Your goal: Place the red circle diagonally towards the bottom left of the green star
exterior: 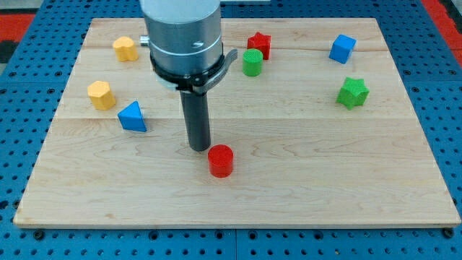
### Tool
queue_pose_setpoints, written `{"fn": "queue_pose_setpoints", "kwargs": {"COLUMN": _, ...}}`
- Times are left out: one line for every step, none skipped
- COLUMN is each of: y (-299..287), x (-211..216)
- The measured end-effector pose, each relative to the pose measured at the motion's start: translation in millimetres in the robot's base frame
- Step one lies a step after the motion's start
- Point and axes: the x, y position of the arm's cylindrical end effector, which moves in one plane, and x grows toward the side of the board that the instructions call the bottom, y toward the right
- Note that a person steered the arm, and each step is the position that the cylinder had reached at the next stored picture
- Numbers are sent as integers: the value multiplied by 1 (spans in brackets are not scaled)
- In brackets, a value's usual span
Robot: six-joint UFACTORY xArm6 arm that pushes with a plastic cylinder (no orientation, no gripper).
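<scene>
1. The red circle (221, 160) sits low on the board (238, 209), far to the view's left of and below the green star (352, 92).
2. My tip (199, 147) is a bare rod holding nothing; it stands just up-left of the red circle, nearly touching it.
3. I judge a steady push towards the view's right is best, stopping while the red circle is still below-left of the green star.
4. That path looks open. The blue triangle (133, 117), two yellow blocks (102, 94) (125, 48), green cylinder (252, 62), red star (259, 44) and blue cube (342, 48) all lie well away from the red circle.
</scene>
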Motion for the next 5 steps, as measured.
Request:
{"fn": "queue_pose_setpoints", "kwargs": {"y": 58, "x": 34}}
{"fn": "queue_pose_setpoints", "kwargs": {"y": 97, "x": 41}}
{"fn": "queue_pose_setpoints", "kwargs": {"y": 46, "x": 54}}
{"fn": "queue_pose_setpoints", "kwargs": {"y": 95, "x": 99}}
{"fn": "queue_pose_setpoints", "kwargs": {"y": 149, "x": 96}}
